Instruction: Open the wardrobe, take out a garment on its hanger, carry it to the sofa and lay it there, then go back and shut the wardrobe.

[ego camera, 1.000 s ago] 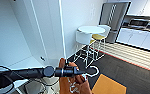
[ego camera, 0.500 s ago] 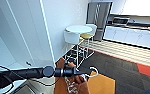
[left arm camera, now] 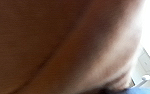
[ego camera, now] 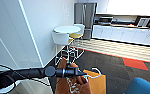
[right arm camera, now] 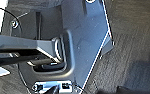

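My left arm reaches in from the left of the head view, and its gripper is shut on the top of the burnt-orange garment. The garment hangs below the gripper, with white lettering showing on its front. The white hanger's curved hook sticks out just past the gripper. A corner of the turquoise sofa shows at the lower right, apart from the garment. In the left wrist view the orange fabric lies close against the camera.
White wall panels stand close on the left. Ahead are a round white table and white chairs. A steel fridge and a white kitchen counter line the back. Dark carpet lies between.
The whole head picture has slid left, so the camera has turned right. The sofa corner has come into view at the lower right. The garment stays held in the left gripper.
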You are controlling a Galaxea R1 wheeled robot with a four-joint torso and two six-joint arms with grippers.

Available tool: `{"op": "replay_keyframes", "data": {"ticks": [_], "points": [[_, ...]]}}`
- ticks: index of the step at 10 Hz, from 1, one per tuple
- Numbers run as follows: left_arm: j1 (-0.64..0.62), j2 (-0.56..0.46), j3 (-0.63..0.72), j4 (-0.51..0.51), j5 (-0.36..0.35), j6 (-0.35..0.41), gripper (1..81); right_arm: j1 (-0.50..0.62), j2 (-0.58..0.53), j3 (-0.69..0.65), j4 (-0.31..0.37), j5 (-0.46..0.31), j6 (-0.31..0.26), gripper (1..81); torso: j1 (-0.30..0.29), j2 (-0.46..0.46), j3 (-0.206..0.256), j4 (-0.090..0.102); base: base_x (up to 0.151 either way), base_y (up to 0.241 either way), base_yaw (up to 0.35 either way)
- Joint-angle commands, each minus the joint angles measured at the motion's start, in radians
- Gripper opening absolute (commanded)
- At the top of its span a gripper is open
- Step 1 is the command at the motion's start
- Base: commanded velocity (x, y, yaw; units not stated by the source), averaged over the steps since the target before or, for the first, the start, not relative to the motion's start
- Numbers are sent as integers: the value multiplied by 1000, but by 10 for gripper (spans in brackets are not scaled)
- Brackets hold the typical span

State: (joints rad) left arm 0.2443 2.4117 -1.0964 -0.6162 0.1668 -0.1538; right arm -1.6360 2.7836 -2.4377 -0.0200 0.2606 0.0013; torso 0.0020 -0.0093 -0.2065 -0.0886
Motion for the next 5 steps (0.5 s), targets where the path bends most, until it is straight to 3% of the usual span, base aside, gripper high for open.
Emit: {"op": "replay_keyframes", "data": {"ticks": [1,5], "points": [[-174,20,36,10,2,31,10,6,-19,11,12,-50,2,811,0,0,0,0,0,0,-339],[-174,23,41,12,2,31,10,4,-10,13,11,-49,2,811,0,0,0,0,0,0,-339]]}}
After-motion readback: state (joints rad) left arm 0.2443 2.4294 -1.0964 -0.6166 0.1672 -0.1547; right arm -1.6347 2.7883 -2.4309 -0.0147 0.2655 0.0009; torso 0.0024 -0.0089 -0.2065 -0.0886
